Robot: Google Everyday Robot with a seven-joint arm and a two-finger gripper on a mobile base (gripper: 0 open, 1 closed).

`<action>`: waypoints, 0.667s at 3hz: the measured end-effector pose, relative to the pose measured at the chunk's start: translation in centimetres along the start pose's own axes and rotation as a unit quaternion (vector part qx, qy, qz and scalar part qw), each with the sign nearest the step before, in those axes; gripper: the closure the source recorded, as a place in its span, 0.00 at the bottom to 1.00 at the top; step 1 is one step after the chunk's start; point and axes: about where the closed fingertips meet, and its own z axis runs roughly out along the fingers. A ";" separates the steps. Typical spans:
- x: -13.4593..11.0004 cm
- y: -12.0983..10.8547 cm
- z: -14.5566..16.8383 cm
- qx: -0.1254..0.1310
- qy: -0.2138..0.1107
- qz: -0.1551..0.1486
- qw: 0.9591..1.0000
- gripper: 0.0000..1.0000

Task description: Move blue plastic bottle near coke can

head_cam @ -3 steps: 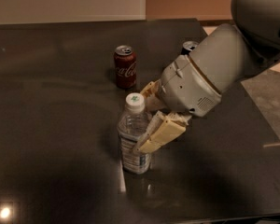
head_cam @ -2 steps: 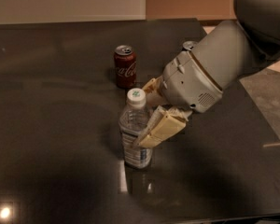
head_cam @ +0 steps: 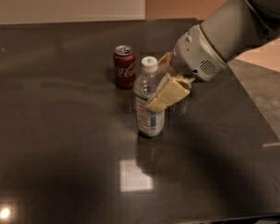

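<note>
The gripper [head_cam: 156,85] clamps beige fingers [head_cam: 170,93] around the clear blue plastic bottle [head_cam: 148,118], upright on the glossy worktop [head_cam: 60,139]. The cylindrical red coke can [head_cam: 124,68] stands just beside it, toward the far edge.

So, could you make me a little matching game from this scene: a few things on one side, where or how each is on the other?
1. clear plastic bottle with white cap and blue label
2. short red coke can
3. tan two-finger gripper
4. dark glossy tabletop

A. shows a bright square reflection
B. stands farthest back, silver top
C. closed around the bottle's middle
D. upright, just nearer the camera than the can

Pairs: 1-D, 2-B, 3-C, 4-A
</note>
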 end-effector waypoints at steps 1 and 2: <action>1.0 -5.0 -1.0 0.039 -0.003 0.046 0.998 1.00; 1.8 -9.1 -1.5 0.064 -0.018 0.087 0.994 1.00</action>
